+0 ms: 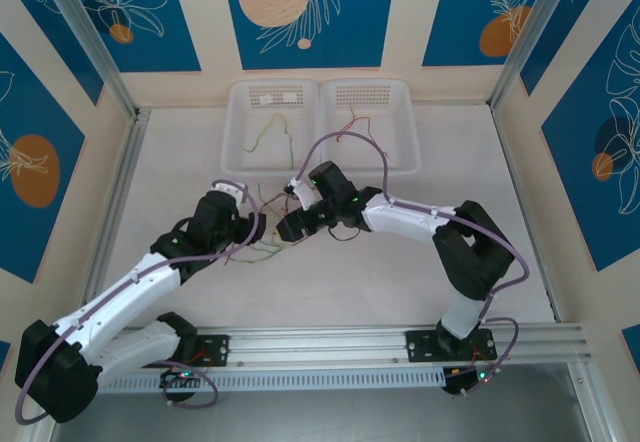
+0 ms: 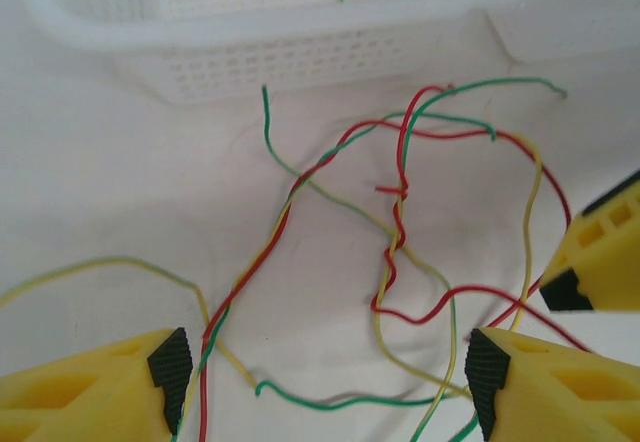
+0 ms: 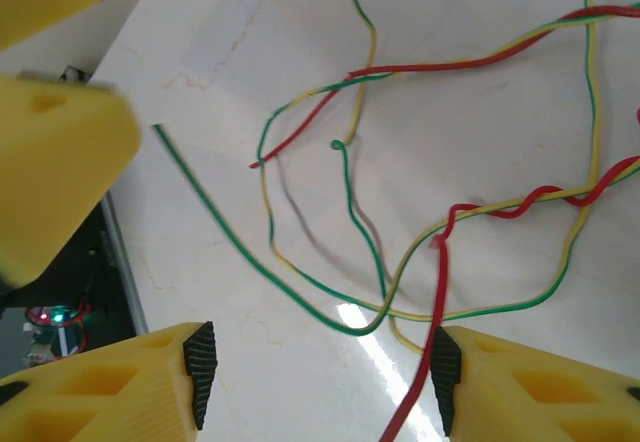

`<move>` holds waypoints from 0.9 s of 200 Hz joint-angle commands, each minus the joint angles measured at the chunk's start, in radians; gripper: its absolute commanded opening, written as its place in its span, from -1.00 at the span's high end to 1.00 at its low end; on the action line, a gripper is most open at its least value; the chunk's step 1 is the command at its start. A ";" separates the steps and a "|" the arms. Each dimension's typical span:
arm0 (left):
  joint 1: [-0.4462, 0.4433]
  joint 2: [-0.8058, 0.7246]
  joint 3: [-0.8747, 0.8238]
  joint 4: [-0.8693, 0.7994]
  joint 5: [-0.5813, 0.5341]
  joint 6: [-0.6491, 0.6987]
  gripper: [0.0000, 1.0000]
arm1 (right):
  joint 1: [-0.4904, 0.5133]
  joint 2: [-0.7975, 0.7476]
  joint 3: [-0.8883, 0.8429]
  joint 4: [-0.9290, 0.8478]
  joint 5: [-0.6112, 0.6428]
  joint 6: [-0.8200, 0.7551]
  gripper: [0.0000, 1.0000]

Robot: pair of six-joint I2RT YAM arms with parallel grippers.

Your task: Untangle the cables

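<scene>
Close before the basket rim (image 2: 300,30), tangled cables (image 2: 396,230) sprawl.

The left arm (image 1: 130,287) stretches low from its base, forearm angled up and to the right, ending in the left gripper (image 1: 248,230). The right arm (image 1: 410,217) rises from its base, bends sharply at the elbow and reaches left, wrist tipped down over the right gripper (image 1: 292,224). The two grippers face each other, close but apart.

In the left wrist view the left gripper (image 2: 325,372) has its jaws spread wide. One yellow finger (image 2: 600,252) of the right gripper sits just ahead to its right.

In the right wrist view the right gripper (image 3: 322,367) is likewise spread wide. A yellow finger (image 3: 60,192) of the left gripper sits ahead to its left.
</scene>
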 commanded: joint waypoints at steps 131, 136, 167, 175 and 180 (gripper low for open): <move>0.009 -0.289 -0.030 0.010 -0.062 0.027 -0.50 | 0.017 -0.043 0.201 -0.179 0.026 -0.049 1.00; 0.009 -0.307 -0.027 0.017 -0.059 0.032 -0.51 | 0.015 -0.056 0.210 -0.190 0.020 -0.053 1.00; 0.010 -0.413 -0.006 0.084 0.059 0.085 -0.73 | 0.004 -0.156 0.237 -0.238 0.017 -0.066 1.00; 0.009 -0.429 0.000 0.103 0.099 0.103 -0.77 | -0.003 -0.183 0.238 -0.240 0.011 -0.067 1.00; 0.009 -0.435 0.006 0.108 0.116 0.113 -0.79 | -0.009 -0.199 0.241 -0.242 0.008 -0.066 1.00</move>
